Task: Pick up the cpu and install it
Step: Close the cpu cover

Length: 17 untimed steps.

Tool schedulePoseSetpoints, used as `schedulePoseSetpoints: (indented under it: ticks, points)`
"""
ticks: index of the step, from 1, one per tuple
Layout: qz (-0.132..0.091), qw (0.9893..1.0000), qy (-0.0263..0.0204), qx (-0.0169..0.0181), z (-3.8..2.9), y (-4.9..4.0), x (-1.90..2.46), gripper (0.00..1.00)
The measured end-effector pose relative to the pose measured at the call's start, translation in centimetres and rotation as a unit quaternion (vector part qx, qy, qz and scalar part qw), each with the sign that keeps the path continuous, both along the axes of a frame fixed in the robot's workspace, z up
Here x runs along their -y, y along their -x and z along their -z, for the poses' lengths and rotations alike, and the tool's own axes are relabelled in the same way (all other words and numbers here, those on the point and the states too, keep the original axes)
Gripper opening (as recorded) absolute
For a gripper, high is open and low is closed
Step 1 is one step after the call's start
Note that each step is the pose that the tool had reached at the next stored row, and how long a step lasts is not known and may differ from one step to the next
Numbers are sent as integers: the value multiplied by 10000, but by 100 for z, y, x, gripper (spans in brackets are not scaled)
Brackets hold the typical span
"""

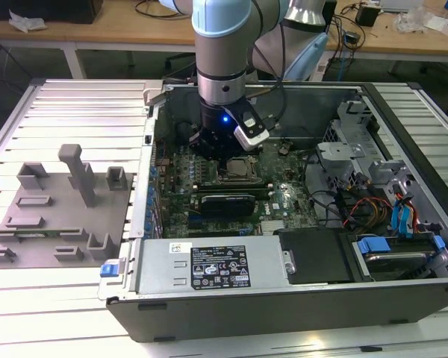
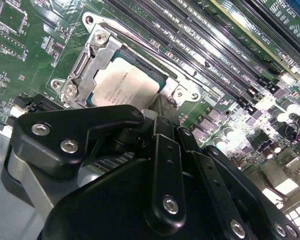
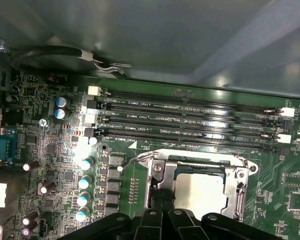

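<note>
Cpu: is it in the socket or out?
In. In both wrist views the cpu lies flat, silver top up, inside the metal socket frame on the green motherboard.

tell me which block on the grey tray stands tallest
The lone slim post with the wide head on the tray; all the rest are short and squat.

In both wrist views the gripper (image 2: 160, 117) hides one edge of the cpu (image 2: 124, 89); the frame edge crops the gripper.
</note>
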<state>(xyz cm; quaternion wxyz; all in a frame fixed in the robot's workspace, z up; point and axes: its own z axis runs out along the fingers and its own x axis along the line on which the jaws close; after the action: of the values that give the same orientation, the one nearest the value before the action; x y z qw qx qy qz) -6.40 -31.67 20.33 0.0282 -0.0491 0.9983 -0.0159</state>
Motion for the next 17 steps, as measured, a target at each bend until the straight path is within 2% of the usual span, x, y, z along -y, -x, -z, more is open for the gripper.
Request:
schedulePoseSetpoints:
  ticks: [17]
  points:
    - [0,10000,0,0,-25,0,2,11]
